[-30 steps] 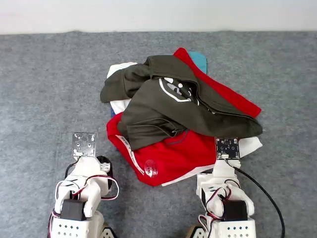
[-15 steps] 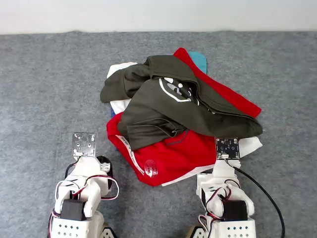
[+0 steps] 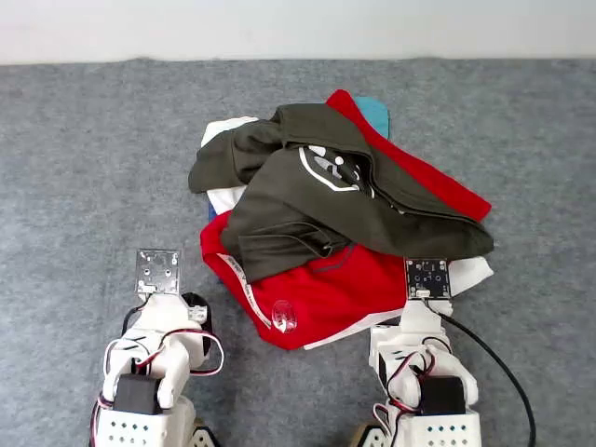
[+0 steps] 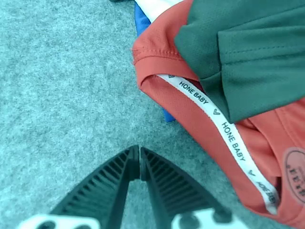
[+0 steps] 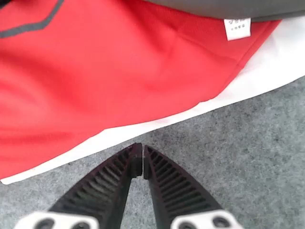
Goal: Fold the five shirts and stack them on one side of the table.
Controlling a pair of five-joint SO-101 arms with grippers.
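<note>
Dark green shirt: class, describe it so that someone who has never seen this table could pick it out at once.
Shirts lie heaped in the middle of the grey table. The dark green shirt is crumpled on top, over the red shirt. It is the darkest, with a white curved mark.

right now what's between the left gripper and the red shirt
Bare grey table cover separates left gripper and red shirt in the left wrist view.
</note>
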